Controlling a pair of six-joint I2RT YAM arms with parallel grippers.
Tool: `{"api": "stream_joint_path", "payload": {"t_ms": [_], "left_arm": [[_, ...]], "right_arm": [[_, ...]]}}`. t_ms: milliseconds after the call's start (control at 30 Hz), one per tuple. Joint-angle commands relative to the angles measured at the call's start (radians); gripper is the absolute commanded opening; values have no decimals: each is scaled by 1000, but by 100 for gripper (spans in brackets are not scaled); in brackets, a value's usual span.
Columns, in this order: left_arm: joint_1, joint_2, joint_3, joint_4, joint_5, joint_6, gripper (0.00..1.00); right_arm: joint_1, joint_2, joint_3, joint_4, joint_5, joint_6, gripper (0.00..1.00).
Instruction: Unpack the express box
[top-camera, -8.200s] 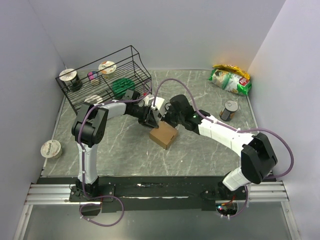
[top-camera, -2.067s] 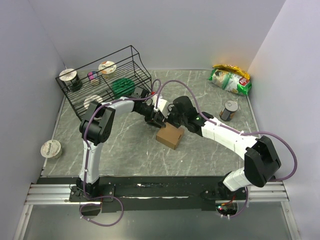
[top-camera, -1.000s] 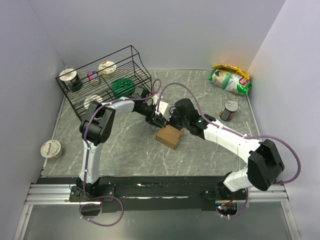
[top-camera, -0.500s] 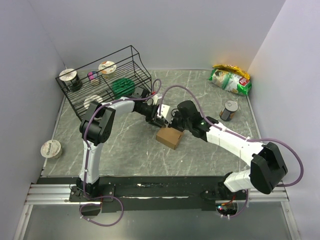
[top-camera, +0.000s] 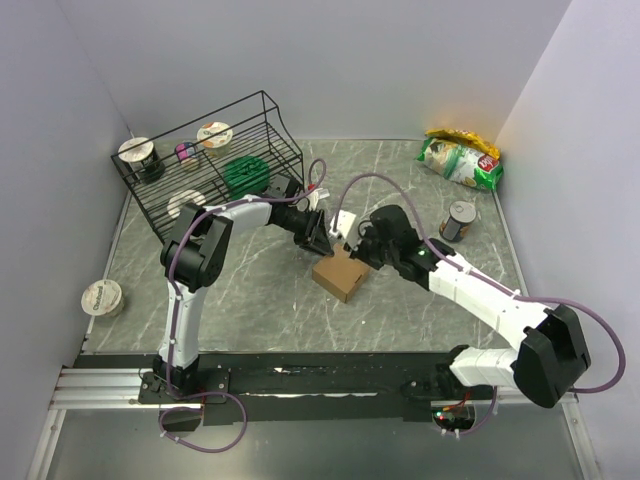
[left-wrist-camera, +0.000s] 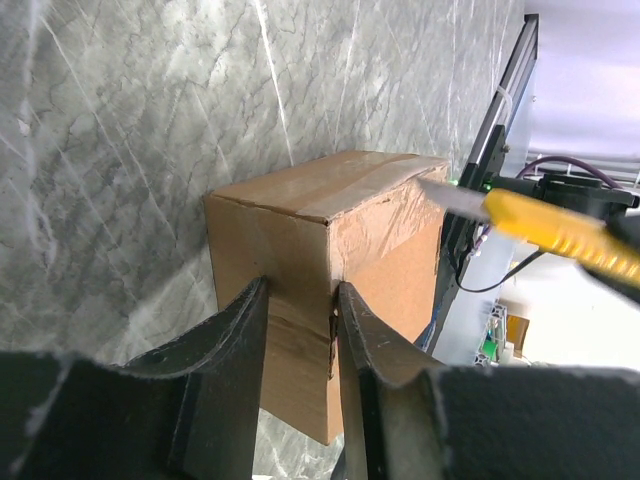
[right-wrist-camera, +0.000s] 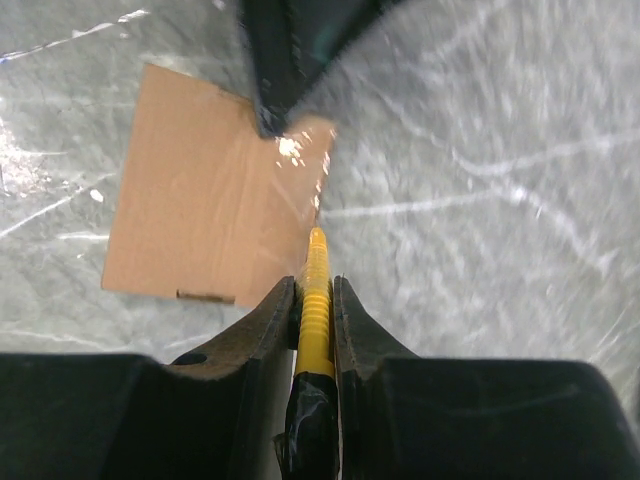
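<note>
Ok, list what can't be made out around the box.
- What is inside the box: closed in every view.
- Whether the cutter blade touches the tape: glare and blur in the right wrist view, too small from above, depth unclear from the left wrist.
- Whether the left end effector really pinches the box: it covers the contact itself in its wrist view.

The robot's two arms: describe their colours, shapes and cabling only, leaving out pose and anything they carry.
The left arm and right arm share one build: white tubular links between bulky black joints. A purple cable loops along each one. The left pincer and right pincer each have two matte black fingers, curved and tapering. No markings are readable.
</note>
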Motion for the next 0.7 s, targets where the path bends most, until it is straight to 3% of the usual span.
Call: {"api": "stream_joint_path", "payload": {"t_ms": [0,667], "left_arm": [[0,55,-24,-42,-136,36,33],[-13,52,-15,-53,-143,48,34]], "right_arm": [[-47,-6,89,-54,-13,137,0],[-42,137,195,55,-57,195,0]]}}
